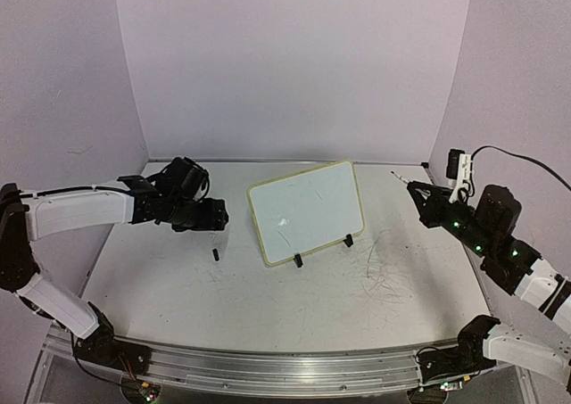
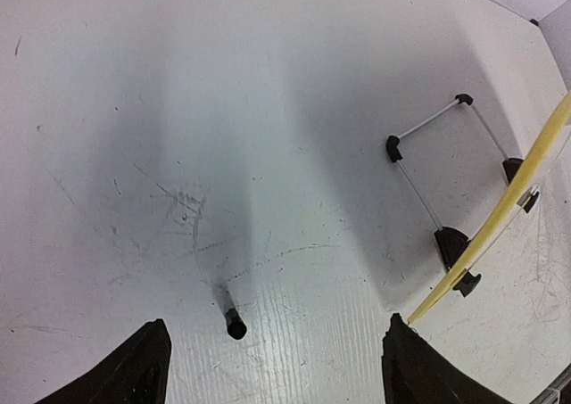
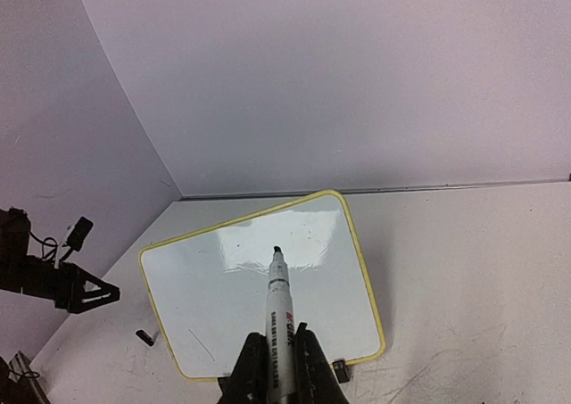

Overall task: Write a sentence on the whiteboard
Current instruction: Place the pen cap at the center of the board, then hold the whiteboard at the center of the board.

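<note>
Pale lilac walls curve round a white surface [image 1: 178, 315] scuffed with old grey pen marks.

Far left, my left fingers [image 1: 219, 215] stand wide apart with nothing between them. They hover over a small black cap [image 2: 234, 319], which lies loose on the surface without touching either finger.

In the middle stands the whiteboard [image 1: 308, 210], leaning back on a thin wire stand [image 2: 428, 123] and two small black feet, its face turned towards my right side. I see only faint grey scribbles and a glare patch on it. None of the sentence is there yet, so I judge the writing hasn't begun.

The board looks light and stiff, with a slick face. On so slight a prop I expect it to skid or tip backwards under pen pressure. If it needs steadying, I'd take it by the yellow rim at the top or the left edge, away from the writing area, and press lightly.

To the right, my right fingers [image 1: 421, 197] are closed on the barrel of an uncapped marker [image 3: 279, 306]. They hold it low down, and the black tip points at the board but is well apart from it. The barrel looks smooth and hard, so I'd expect it to slip round if my hold were loose.
</note>
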Robot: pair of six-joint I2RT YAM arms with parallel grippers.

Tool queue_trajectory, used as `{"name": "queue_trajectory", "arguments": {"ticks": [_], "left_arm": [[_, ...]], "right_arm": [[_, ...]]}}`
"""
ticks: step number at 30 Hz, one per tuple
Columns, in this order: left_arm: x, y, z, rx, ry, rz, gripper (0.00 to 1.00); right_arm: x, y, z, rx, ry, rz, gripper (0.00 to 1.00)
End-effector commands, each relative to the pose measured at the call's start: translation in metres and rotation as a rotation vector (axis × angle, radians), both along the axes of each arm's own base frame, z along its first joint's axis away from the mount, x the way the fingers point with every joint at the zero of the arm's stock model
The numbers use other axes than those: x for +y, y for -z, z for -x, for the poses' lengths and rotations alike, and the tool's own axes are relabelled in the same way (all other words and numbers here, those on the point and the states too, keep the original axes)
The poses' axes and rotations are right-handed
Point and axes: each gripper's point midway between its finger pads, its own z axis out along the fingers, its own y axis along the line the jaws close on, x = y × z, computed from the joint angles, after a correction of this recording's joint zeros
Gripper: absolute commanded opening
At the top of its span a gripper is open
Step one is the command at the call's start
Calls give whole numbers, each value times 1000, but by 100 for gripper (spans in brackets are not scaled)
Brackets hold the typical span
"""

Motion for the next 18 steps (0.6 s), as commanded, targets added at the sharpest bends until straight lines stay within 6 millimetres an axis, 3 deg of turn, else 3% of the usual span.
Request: {"name": "queue_trajectory", "arguments": {"ticks": [1,5,11,14,18], "left_arm": [[20,-48,-6,-87,-20,82,90],[35,-71,-6,-152,-22,123,99],[57,-97,-14,-290,-21,184,99],[36,-113,-10,-351,91,304,99],[15,-109,-24,-311,143,347,99]], "right_arm": [[2,-20,0,-32,-10,-6,0],[0,-18,-3,-18,8,11,0],[9,-5,-7,21,-28,47,0],[19,5,-11,57,-69,72,0],[30,18,-20,104,-106,113,0]]}}
